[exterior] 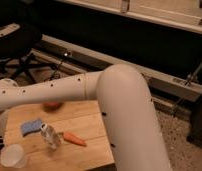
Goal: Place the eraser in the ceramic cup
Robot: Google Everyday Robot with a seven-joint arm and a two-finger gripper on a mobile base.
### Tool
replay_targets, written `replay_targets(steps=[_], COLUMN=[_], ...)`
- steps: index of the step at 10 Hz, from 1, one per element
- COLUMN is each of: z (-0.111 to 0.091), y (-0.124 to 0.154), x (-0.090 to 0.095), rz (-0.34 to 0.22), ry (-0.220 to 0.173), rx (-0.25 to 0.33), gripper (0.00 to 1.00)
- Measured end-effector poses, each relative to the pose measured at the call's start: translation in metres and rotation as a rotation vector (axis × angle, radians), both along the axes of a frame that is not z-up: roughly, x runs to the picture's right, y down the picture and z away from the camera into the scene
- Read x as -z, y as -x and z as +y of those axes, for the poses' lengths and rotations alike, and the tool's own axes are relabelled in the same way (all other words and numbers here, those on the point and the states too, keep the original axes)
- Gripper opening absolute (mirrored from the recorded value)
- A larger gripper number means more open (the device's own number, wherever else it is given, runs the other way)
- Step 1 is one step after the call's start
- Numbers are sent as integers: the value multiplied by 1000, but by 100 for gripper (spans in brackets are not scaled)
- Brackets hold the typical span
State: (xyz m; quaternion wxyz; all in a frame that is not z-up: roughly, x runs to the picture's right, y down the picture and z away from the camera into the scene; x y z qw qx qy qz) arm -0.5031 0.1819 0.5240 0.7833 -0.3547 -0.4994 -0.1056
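Note:
The light-blue eraser (pixel 31 126) lies flat on the left part of the wooden table (pixel 86 117). The whitish ceramic cup (pixel 13 156) stands at the table's front left corner, upright and apart from the eraser. My white arm (pixel 69 90) reaches across above the table's far side and runs off the left edge of the view. The gripper is mostly out of view past that edge. Nothing is seen held.
A clear bottle (pixel 50 135) stands just right of the eraser. An orange carrot (pixel 74 139) lies beside it. A red-orange bowl (pixel 52 105) sits at the back, partly hidden under my arm. A black office chair (pixel 16 45) stands behind the table on the left.

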Motion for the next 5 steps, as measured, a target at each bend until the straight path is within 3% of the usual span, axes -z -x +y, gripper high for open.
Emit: replay_targets(steps=[2,5], z=[-4,-4], y=[2,-6], x=[2,-14], rz=[-4,48], ry=[63,86], rx=[-1,15], gripper=[0,0])
